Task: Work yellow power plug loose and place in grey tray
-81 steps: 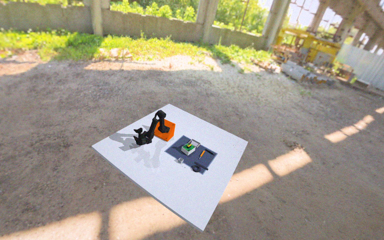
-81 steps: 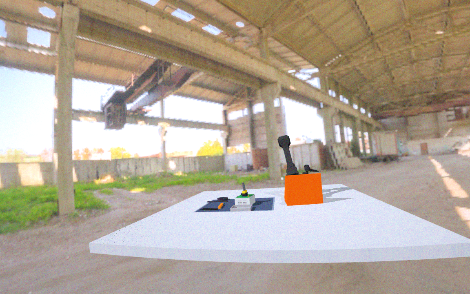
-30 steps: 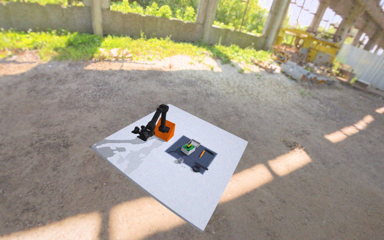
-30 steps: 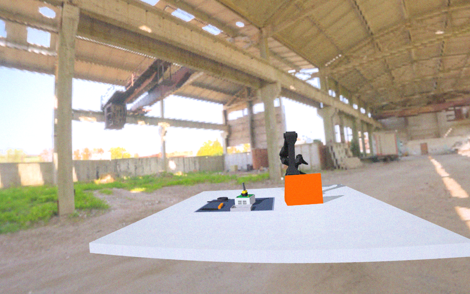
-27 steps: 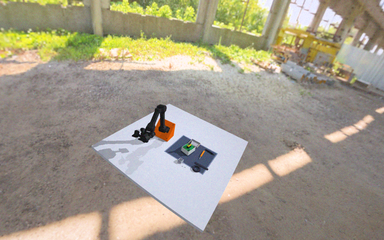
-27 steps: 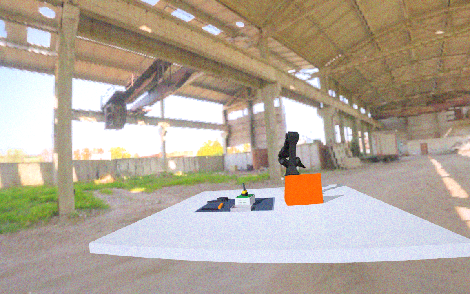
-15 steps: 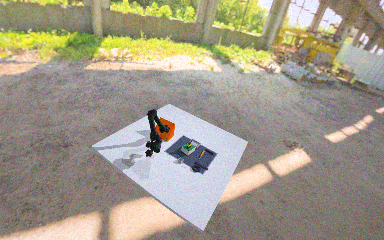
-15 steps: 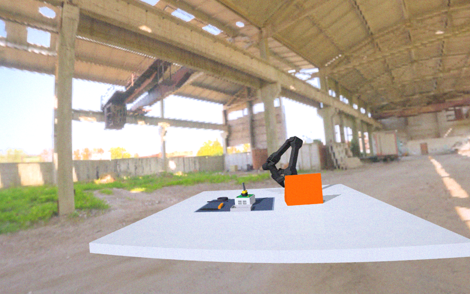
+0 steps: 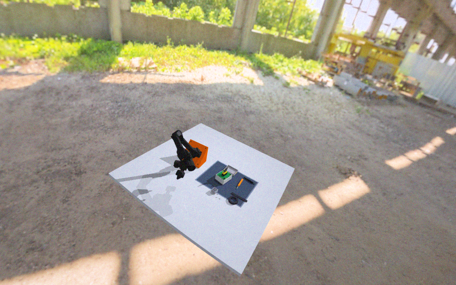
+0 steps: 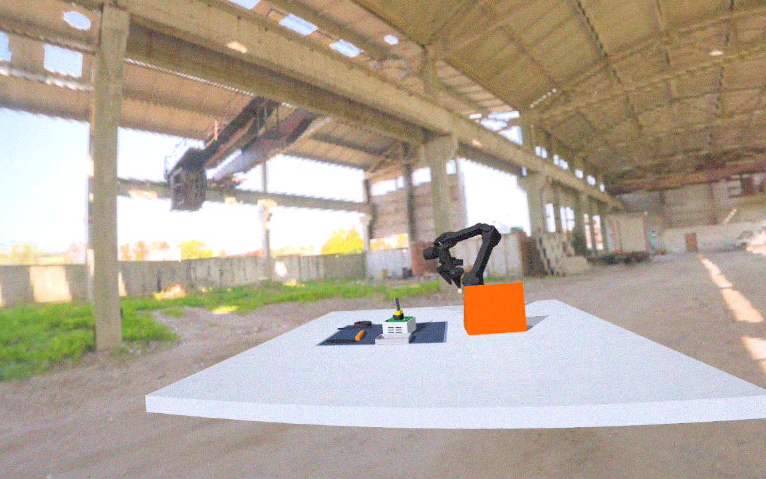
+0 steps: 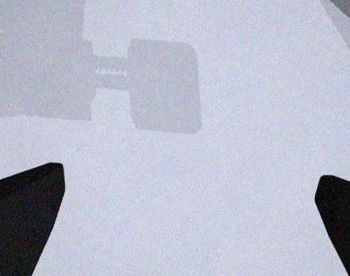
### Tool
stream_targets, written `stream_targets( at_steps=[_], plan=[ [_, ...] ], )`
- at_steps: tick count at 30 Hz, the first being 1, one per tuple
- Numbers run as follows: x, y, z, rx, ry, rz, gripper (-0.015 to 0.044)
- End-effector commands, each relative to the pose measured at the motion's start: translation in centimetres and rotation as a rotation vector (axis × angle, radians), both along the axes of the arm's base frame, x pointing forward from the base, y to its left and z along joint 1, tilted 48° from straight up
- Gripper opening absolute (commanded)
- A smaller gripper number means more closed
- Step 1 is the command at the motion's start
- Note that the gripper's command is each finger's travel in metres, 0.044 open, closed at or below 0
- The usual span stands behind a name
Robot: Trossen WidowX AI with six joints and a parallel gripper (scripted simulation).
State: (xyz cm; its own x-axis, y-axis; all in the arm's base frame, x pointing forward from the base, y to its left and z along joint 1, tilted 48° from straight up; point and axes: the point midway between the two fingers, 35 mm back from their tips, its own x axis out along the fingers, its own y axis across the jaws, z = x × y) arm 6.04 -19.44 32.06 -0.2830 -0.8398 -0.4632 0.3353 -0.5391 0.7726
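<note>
The yellow power plug sits upright in the green circuit board inside a white box, with a dark stub of cable rising from it. The grey tray lies right beside the box; nothing shows in it. My gripper is open, with nothing between its wide-spread fingers. It hangs above the white table, on the arm's-base side of the box and well away from the plug. The wrist view shows only table and shadows; the plug and the tray are outside it.
A dark blue mat lies under the box. An orange-handled tool, a black ring and black bars lie farther along it. A small clear object is at its edge. The orange block carries my arm.
</note>
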Motion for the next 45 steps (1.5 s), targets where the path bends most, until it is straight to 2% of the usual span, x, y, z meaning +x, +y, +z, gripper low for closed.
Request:
stream_targets(
  at_steps=[1, 8, 12, 18, 27, 33, 41, 45],
  plan=[
    [-2.0, 2.0, 2.2, -0.03, -0.022, 0.018, 0.043],
    [-0.7, 1.9, 1.7, 0.002, 0.02, 0.067, 0.043],
    [2.3, 1.9, 0.5, 0.074, 0.104, 0.185, 0.043],
    [9.2, 3.2, -2.7, 0.211, 0.268, 0.474, 0.043],
    [19.4, 10.5, -11.0, 0.405, 0.974, 1.037, 0.043],
    [17.2, 9.2, -7.2, 0.37, 0.814, 0.918, 0.043],
    [18.2, 10.9, -8.8, 0.375, 0.832, 0.916, 0.043],
    [19.7, 12.5, -10.6, 0.4, 0.988, 1.02, 0.043]
  ],
)
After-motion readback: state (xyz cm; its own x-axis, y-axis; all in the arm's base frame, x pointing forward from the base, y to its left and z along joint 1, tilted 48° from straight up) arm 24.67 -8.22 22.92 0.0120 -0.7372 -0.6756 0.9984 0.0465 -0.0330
